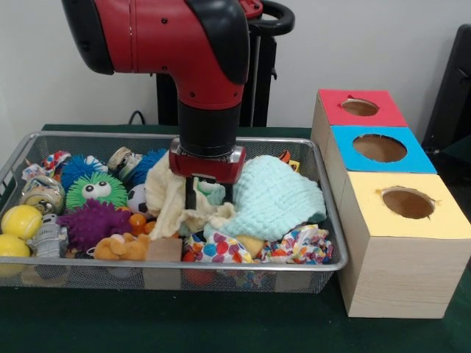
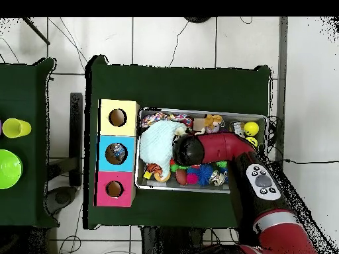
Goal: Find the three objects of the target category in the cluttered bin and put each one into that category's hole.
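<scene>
While down in the bin (image 1: 22, 151), tool (image 1: 193, 193) touching cream cloth (image 1: 171, 195)

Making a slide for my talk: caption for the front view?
Sawyer gripper lowered into cream cloth in cluttered wire bin, beside three holed boxes.

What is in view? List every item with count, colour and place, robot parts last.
Wire bin: 1, grey mesh, on the green table.
Boxes with holes: 3, tops red, blue, yellow, beside the bin.
Knitted cloth: 1, pale mint, bin centre-right.
Cream cloth: 1, under the gripper.
Patterned cloth: 1, multicoloured, front right of bin.
Yellow balls: 2, bin's left end.
Spiky balls: green with eyes, purple, blue, left half.
Wooden block: 1, front edge.
Cup and bowl: yellow-green, on a side table, overhead view.
Gripper: 1, down among the cloths, state unclear.
</scene>
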Controlling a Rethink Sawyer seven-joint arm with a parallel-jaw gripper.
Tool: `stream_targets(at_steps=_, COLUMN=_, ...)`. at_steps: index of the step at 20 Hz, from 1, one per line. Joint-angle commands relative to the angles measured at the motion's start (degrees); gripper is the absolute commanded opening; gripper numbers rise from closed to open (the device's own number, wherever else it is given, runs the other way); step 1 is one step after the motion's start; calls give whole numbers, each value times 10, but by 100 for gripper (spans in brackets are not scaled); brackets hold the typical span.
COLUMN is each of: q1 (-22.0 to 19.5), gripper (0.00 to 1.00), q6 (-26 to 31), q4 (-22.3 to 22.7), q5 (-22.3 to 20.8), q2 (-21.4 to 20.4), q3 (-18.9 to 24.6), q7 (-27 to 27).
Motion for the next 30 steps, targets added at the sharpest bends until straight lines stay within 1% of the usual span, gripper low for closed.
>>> stream_targets(at_steps=1, q1=22, gripper=100, q6=-53, q4=40, q5=-12, q2=31, q3=54, q7=-18)
stream_targets(at_steps=8, q1=36, gripper=100, q6=-61, q4=37, q5=-10, q2=30, q3=43, q7=-5)
stream_targets(at_steps=11, q1=56, gripper=100, q6=-66, q4=36, q5=-9, q2=25, q3=23, q7=22)
stream_targets(at_steps=15, q1=66, gripper=100, q6=-71, q4=37, q5=-5, q2=27, q3=8, q7=38)
stream_targets(at_steps=18, q1=60, gripper=100, q6=-82, q4=39, q5=-4, q2=35, q3=11, q7=36)
stream_targets(at_steps=21, q1=44, gripper=100, q6=-112, q4=43, q5=4, q2=48, q3=32, q7=35)
stream_targets(at_steps=24, q1=38, gripper=100, q6=-135, q4=47, q5=5, q2=53, q3=37, q7=41)
stream_targets(at_steps=27, q1=47, gripper=100, q6=-151, q4=54, q5=10, q2=49, q3=28, q7=60)
stream_targets(at_steps=30, q1=51, gripper=100, q6=-147, q4=51, q5=19, q2=51, q3=27, q7=62)
